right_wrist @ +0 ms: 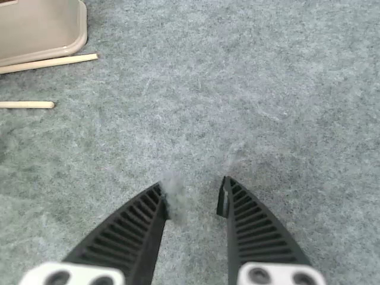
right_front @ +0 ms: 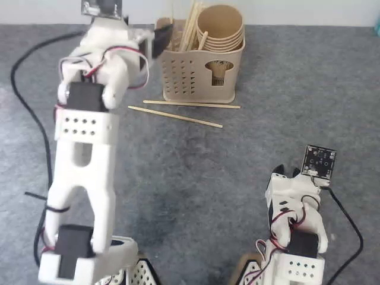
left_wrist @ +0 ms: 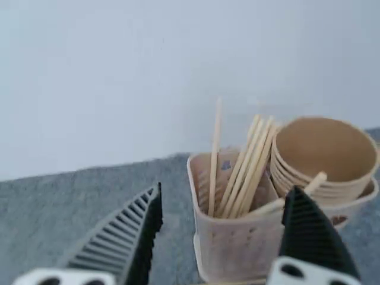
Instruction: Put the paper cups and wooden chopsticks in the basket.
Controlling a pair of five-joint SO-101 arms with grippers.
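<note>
A beige slotted basket point(right_front: 202, 68) stands at the table's far edge and holds a stack of paper cups point(right_front: 220, 27) and several upright wooden chopsticks point(right_front: 189, 25). Two more chopsticks lie on the grey mat just in front of it, one point(right_front: 191, 104) close to its base and one point(right_front: 176, 116) slightly nearer. My left gripper point(right_front: 161, 37) hovers at the basket's left upper rim, open and holding nothing. From the left wrist view its gripper point(left_wrist: 225, 190) frames the basket point(left_wrist: 231, 249), cups point(left_wrist: 326, 154) and chopsticks point(left_wrist: 246, 172). My right gripper point(right_wrist: 192, 184) stands partly open over bare mat near the front right.
The right arm point(right_front: 297, 214) sits folded at the front right. The right wrist view catches the basket's corner point(right_wrist: 41, 27) and the ends of the two loose chopsticks point(right_wrist: 50, 62), point(right_wrist: 27, 105). Black cables point(right_front: 27, 113) run along the left side. A white wall backs the table.
</note>
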